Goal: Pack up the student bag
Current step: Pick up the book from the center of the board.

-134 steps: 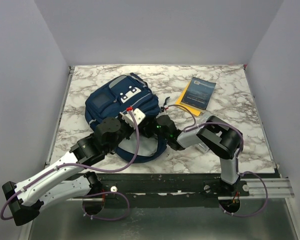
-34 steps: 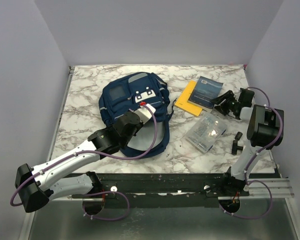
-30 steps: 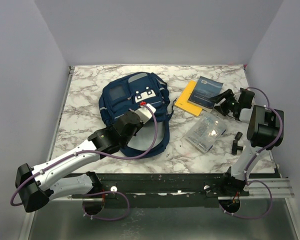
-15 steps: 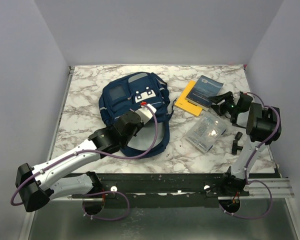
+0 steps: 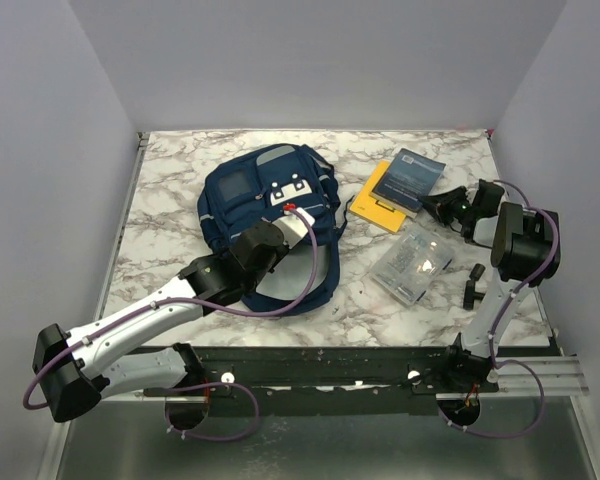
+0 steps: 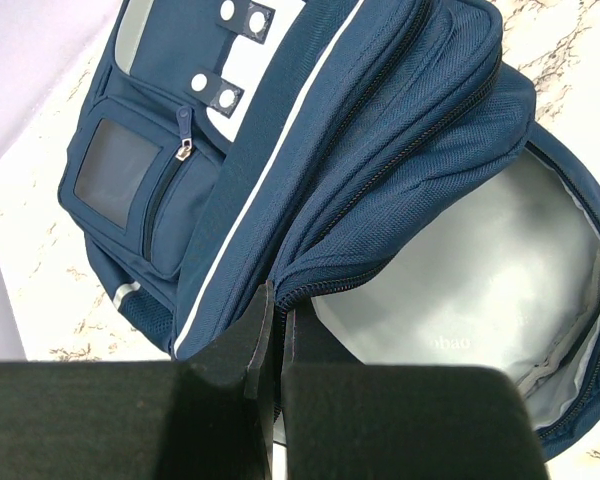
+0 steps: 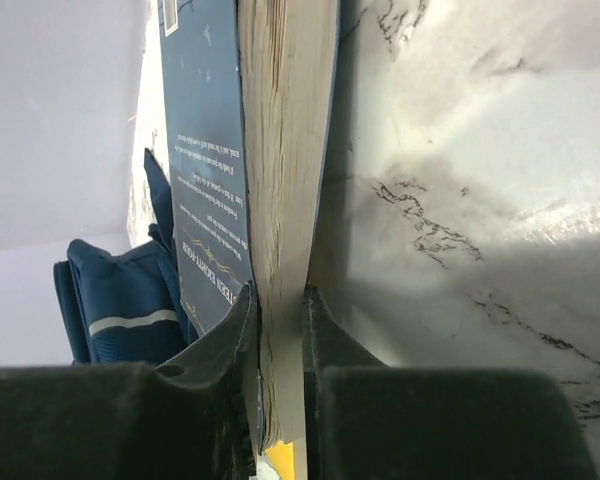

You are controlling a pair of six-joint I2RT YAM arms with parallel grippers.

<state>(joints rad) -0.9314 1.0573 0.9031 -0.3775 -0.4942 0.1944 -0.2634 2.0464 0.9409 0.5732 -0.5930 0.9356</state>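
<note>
The navy student bag [image 5: 263,192] lies at the table's middle left, its main compartment unzipped and the pale grey lining [image 6: 480,290] showing. My left gripper [image 5: 302,224] is shut on the bag's zipper rim [image 6: 310,285], with the fingertips [image 6: 263,312] pinching the fabric edge. A dark blue book [image 5: 417,178] rests partly on a yellow book [image 5: 377,205] at the back right. My right gripper [image 5: 435,206] is shut on the blue book's near edge, one finger on the cover [image 7: 205,170] and one under the pages [image 7: 285,150].
A clear plastic pouch [image 5: 412,262] with small items lies in front of the books. A small black object [image 5: 473,285] stands near the right edge of the marble table [image 5: 180,160]. Grey walls enclose the table on three sides.
My right gripper has moved in onto the blue book's edge and closed on it. The left arm and the bag have shifted a little to the right.
</note>
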